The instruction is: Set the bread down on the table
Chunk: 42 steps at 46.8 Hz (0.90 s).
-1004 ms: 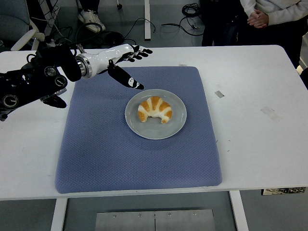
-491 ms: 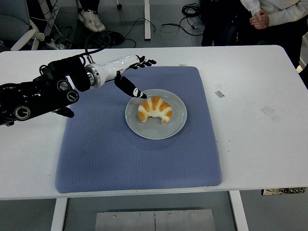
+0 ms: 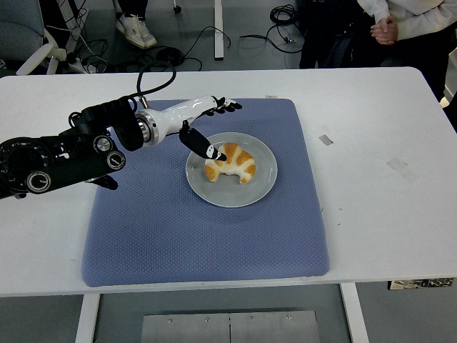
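Reaching in from the left edge of the head view, the robot's left hand (image 3: 203,125) is hovering over the far-left part of the grey plate (image 3: 264,187) with its fingers (image 3: 230,106) spread wide and extended, holding nothing; its dark thumb (image 3: 206,147) is angling down so that the tip is lying over the left end of the croissant (image 3: 232,163), though whether it is actually touching the bread cannot be told. That croissant, golden with pale stripes and curved like a crescent, is sitting near the middle of the plate, and the plate is resting on a blue quilted mat (image 3: 178,236) that is covering the centre of the white table (image 3: 378,207). The black left arm (image 3: 61,153) is stretching across the table's left side and over the mat's left border. A few small scraps of tape (image 3: 402,168) are lying on the bare table right of the mat. At the top right, a person (image 3: 410,21) is standing beyond the table's far edge with hands clasped. Cables (image 3: 278,28) are trailing over the floor behind the table.
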{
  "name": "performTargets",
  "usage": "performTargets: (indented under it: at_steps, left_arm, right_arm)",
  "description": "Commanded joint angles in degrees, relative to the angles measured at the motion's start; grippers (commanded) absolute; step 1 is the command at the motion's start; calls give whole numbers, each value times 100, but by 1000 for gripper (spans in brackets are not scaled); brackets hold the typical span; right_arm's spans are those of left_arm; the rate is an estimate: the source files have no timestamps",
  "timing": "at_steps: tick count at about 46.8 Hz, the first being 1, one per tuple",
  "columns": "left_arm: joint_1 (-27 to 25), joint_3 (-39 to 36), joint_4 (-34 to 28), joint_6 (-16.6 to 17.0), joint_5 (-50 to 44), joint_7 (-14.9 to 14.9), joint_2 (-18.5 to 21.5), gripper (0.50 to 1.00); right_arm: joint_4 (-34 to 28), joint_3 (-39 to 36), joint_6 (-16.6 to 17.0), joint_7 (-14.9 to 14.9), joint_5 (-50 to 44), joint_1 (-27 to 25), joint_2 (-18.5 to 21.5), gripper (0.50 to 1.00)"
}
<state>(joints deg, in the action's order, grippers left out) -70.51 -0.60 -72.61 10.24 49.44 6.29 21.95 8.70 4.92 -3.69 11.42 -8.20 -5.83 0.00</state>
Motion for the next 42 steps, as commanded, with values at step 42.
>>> performTargets:
  at_steps: [42]
  left_arm:
    - [-68,-520,-140,488,1173,549,-375,902]
  right_arm:
    - [0,0,0,1,3,-6,0,1000]
